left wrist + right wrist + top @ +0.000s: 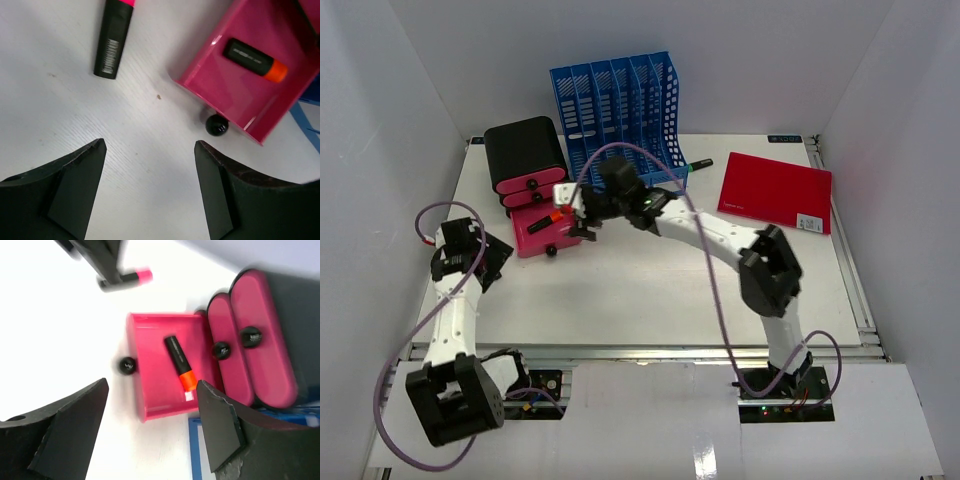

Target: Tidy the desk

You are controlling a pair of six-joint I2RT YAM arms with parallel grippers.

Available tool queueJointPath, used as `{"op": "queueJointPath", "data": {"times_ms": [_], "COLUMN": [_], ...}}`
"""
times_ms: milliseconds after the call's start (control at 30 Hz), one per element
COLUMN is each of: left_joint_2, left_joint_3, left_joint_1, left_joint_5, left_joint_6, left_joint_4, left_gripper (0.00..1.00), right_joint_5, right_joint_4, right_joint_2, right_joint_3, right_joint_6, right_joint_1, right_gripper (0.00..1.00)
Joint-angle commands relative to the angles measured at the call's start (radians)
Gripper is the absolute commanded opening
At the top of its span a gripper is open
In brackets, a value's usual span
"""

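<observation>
My right gripper hangs above the open pink drawer, jaws wide apart and empty, with an orange-tipped marker lying inside. My left gripper, likewise spread and empty, hovers over the white desk beneath both arms.

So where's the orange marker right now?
The orange-tipped marker lies inside the pulled-out pink drawer, on the left back part of the desk in the top view, just in front of the black drawer box.
</observation>
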Motion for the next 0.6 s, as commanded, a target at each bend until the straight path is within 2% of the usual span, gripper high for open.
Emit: {"op": "queueJointPath", "data": {"times_ms": [0, 167, 267, 433, 567], "left_joint_2": [0.191, 0.392, 0.524, 0.641, 0.726], "left_joint_3": [0.139, 0.225, 0.276, 0.314, 0.329], "left_joint_1": [0.005, 0.006, 0.011, 0.024, 0.057], "left_joint_5": [-0.148, -0.204, -0.175, -0.097, -0.087], "left_joint_6": [0.047, 0.141, 0.213, 0.349, 0.387], "left_joint_4": [-0.036, 0.016, 0.060, 0.149, 0.174], "left_gripper": [0.82, 0.82, 0.83, 0.85, 0.86], "right_joint_5": [-0.335, -0.485, -0.546, -0.590, -0.629], "right_joint_4": [-0.081, -0.073, -0.087, -0.130, 0.001], "right_joint_2": [-0.338, -0.563, -0.659, -0.808, -0.924], "right_joint_3": [-0.276, -0.558, -0.616, -0.675, -0.841], "right_joint_6": [0.101, 0.119, 0.150, 0.179, 0.220], "right_joint_1": [-0.119, -0.258, -0.329, -0.441, -0.519], "right_gripper": [0.78, 0.78, 0.77, 0.78, 0.79]}}
